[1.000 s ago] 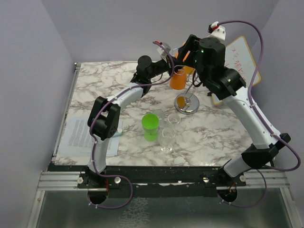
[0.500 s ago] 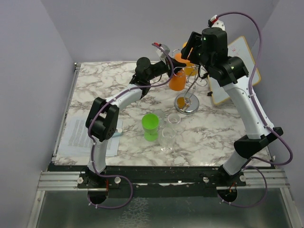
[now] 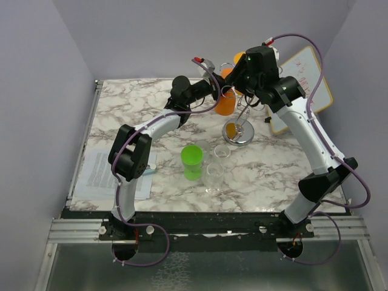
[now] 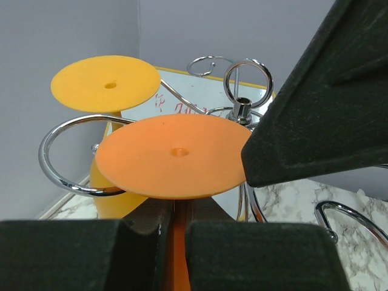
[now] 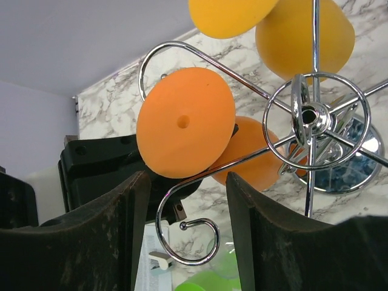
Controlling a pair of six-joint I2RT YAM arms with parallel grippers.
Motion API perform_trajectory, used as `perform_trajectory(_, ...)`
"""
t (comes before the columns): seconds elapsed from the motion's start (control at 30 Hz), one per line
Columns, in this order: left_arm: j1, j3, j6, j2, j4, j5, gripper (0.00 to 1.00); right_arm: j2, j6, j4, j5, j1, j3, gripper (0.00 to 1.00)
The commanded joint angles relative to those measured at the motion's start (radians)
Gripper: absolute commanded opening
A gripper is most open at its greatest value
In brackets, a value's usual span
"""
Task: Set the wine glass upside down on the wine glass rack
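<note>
Your left jaws grip the stem of the wine glass point(image 4: 173, 154), which is upside down with its orange foot over a curled arm of the wine glass rack point(image 5: 309, 112). Your right jaws stand open and empty. I judge that seating and release remain.

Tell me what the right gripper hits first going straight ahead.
Likely the orange glass's foot, dead ahead of the right gripper. A rack curl crosses lower between the fingers and may come first; depth is unclear.

orange wine glass point(image 4: 173, 154), silver rack point(image 5: 309, 115), marbled white-grey table point(image 3: 133, 103), green cup point(image 3: 192, 160)
</note>
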Motion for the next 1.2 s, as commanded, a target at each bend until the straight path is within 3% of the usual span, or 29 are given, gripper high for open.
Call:
perform_trajectory(0.0,-0.001,-0.007,0.006,-0.052,0.063,0.018,0.0,-0.025,0.123,0.017,0.038,0.0,-0.017,0.58)
perform_trajectory(0.4,-0.003,-0.032,-0.017,-0.067,0.096,0.04,0.0,-0.098,0.25,0.251,0.138,-0.001,-0.191,0.52)
perform_trajectory(0.7,-0.003,-0.039,-0.031,-0.071,0.111,0.051,0.0,-0.095,0.356,0.266,0.174,-0.019,-0.211,0.41)
perform_trajectory(0.77,-0.003,-0.041,-0.036,-0.071,0.114,0.054,0.0,-0.084,0.373,0.265,0.15,-0.028,-0.204,0.36)
perform_trajectory(0.9,-0.003,-0.044,-0.047,-0.074,0.116,0.054,0.0,-0.078,0.406,0.27,0.126,-0.033,-0.206,0.16)
perform_trajectory(1.0,0.001,-0.056,-0.064,-0.079,0.116,0.046,0.12,-0.093,0.42,0.29,0.124,-0.033,-0.223,0.03)
perform_trajectory(1.17,0.015,-0.095,-0.095,-0.098,0.116,0.025,0.35,-0.129,0.433,0.341,0.121,-0.033,-0.275,0.01)
